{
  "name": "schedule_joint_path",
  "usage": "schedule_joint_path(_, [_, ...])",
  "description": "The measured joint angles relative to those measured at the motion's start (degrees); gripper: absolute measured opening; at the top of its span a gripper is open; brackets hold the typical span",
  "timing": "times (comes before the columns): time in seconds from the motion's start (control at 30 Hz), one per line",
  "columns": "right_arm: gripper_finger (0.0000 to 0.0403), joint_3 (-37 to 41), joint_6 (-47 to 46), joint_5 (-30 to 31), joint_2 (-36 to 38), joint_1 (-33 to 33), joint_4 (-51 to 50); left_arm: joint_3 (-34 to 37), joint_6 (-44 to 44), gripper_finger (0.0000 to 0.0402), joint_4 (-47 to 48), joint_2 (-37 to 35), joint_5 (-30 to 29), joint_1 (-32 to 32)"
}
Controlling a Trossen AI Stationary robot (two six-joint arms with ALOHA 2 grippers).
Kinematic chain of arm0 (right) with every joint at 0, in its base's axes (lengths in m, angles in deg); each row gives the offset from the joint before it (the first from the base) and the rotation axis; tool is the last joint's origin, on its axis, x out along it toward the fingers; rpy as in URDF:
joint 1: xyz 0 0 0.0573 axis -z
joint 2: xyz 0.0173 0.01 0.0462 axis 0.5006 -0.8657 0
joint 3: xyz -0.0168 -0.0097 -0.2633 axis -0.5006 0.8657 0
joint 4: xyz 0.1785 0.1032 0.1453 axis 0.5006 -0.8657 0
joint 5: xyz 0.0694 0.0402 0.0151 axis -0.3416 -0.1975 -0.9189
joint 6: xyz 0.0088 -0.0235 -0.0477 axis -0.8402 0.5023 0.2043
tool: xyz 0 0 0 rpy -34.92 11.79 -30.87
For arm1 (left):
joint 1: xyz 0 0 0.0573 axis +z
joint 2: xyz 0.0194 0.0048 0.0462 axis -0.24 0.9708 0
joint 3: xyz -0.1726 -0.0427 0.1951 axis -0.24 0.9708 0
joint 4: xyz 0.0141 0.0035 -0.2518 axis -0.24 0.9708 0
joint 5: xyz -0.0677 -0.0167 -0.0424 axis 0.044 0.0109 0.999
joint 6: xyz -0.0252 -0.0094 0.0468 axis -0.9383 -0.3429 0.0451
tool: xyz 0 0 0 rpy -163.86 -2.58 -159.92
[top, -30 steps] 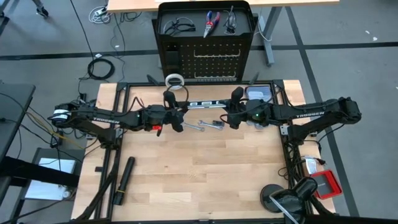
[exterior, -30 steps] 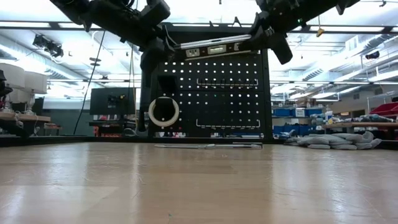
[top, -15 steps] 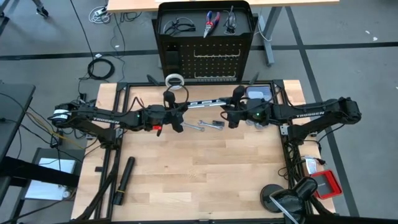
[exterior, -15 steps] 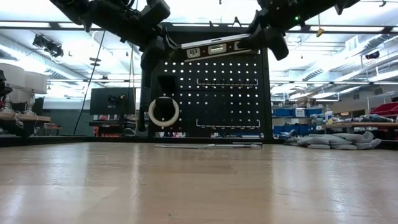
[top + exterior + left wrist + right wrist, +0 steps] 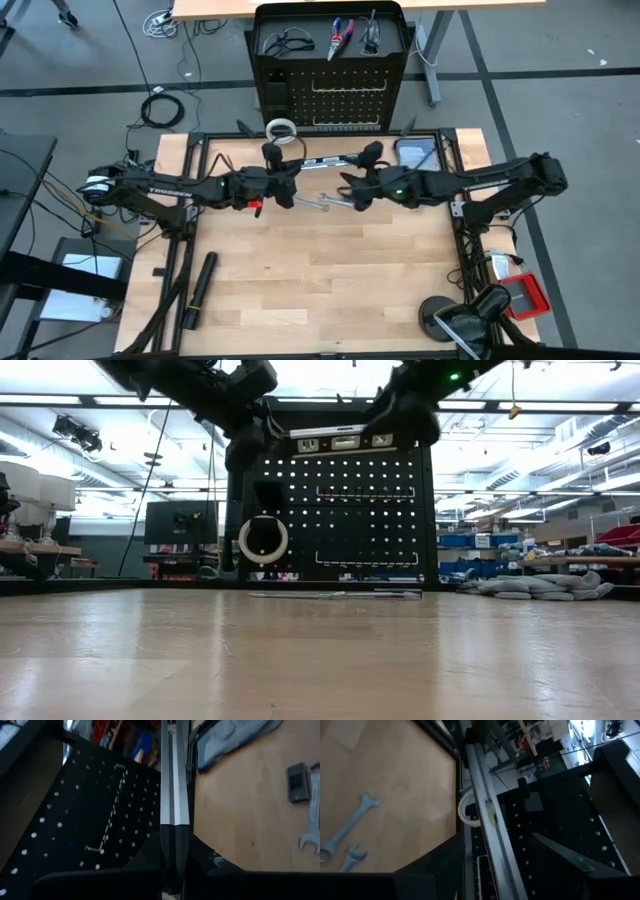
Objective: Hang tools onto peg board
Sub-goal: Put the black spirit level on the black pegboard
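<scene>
Level, a long silver bar with small white windows, hangs level in front of the board, near its top. Left gripper pinches its left end. Right gripper, fingers spread, straddles its other end. Wrenches lie on the table before the board.

Black peg board upright at the surface's far edge, rows of small holes across its face. White tape ring hanging low near the board's left edge. Black strip with white squares held level in the air before the board's top, left gripper clamped on one end, right gripper spread wide at the other. Flat silver wrenches lying at the board's foot.
</scene>
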Motion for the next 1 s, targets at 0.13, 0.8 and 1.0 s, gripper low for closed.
schedule_joint_path(0.13, [0.0227,-5.0,2.4,0.7,-4.7,0.2,-1.3,-4.9,-3.8,0.0037,9.6,0.0,-1.9,0.0])
schedule_joint_path(0.8, [0.0128,-13.8,5.8,-6.3,-12.3,7.2,-9.0,-11.8,-5.5,0.0037,20.5,3.4,-1.8,0.0])
schedule_joint_path(1.0, [0.0063,-13.8,5.2,-7.2,-12.3,8.0,-10.5,-11.7,-4.0,0.0057,18.4,4.5,-3.0,0.1])
